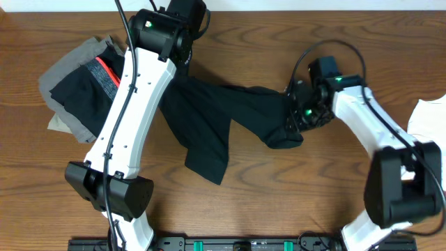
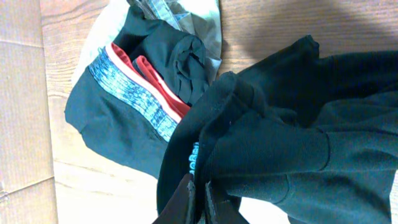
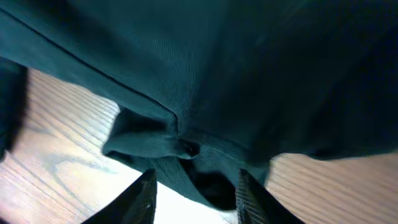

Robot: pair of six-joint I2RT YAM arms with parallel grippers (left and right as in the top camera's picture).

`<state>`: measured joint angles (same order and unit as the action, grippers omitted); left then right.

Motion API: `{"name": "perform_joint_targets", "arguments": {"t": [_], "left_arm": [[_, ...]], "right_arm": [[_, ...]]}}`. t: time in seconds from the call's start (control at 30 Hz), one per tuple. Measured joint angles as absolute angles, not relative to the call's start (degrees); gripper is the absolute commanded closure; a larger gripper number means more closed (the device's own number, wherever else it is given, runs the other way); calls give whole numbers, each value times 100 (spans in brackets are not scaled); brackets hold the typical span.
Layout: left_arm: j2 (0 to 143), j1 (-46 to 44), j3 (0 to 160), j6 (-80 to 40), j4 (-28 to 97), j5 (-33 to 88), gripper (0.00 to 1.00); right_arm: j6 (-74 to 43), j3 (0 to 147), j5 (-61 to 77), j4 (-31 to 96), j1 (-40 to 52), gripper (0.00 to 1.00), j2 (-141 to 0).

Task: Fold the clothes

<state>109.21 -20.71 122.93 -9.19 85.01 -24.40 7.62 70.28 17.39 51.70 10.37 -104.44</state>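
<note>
The large black T-shirt (image 1: 223,118) lies stretched and bunched across the middle of the table. My left gripper (image 2: 199,190) is shut on a fold of the shirt's edge (image 2: 249,143) at its upper left, near the clothes pile. My right gripper (image 3: 196,190) is open, its fingers either side of a bunched hem of the black T-shirt (image 3: 205,74) at the shirt's right end (image 1: 289,125). The pile of other clothes (image 1: 80,84), grey, tan and red-banded black pieces (image 2: 134,81), sits at the far left.
A white piece (image 1: 428,115) lies at the right table edge. The left arm (image 1: 132,104) crosses the table from the front edge to the back. Bare wood shows in front of the shirt.
</note>
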Motion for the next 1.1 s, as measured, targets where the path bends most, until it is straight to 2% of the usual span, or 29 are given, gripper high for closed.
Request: {"name": "perform_joint_targets", "arguments": {"t": [0.13,0.2,0.3,0.47,0.53,0.73,0.9,1.1], "left_arm": [[10921,-2071,12293,-919,8499,-2443,93],[10921,-2071,12293,-919,8488,-2443,92],[10921,-2071,12293,-919,8464,-2440,93],[10921,-2071,12293,-919,8453,-2440,93],[10921,-2071,12293,-919,8449,-2440,93],[10921,-2071,12293,-919,8449,-2443,93],[10921,-2071,12293,-919,8449,-2443,93],[10921,-2071,12293,-919,8449,-2443,93]], "right_arm": [[762,6967,1824,5087,1074,63,-10560],[773,6967,1852,5009,1083,56,-10547],[779,6967,1872,4917,1083,56,-10547],[777,6967,1892,4821,1122,71,-10547],[784,6967,1914,4790,1190,73,-10547],[775,6967,1955,4748,1376,72,-10549],[740,6967,1887,4781,1389,63,-10547],[609,6967,1559,4831,1389,65,-10547]]}}
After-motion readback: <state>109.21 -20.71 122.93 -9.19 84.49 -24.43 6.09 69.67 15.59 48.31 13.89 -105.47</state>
